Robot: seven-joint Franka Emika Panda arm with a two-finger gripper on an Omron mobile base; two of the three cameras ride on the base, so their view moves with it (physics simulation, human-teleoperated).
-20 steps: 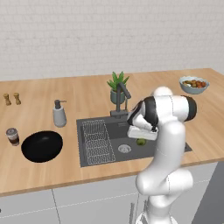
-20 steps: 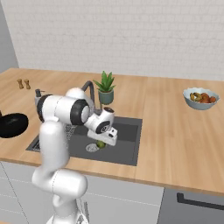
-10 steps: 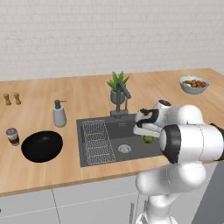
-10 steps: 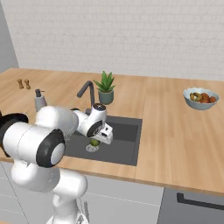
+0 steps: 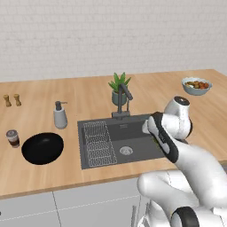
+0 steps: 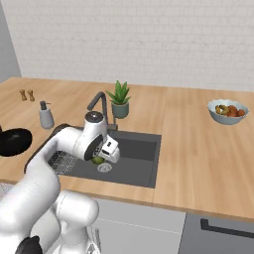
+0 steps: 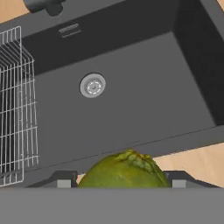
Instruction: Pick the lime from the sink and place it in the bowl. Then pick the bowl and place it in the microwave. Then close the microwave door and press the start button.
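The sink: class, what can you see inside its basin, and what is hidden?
Inside the sink lie a wire rack and a round silver drain. The arm covers the basin's right part in the left base view.

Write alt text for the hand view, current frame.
A yellow-green lime sits between the gripper's fingertips at the bottom, above a dark grey sink. The round silver drain lies on the basin floor, and a wire rack runs along the left.
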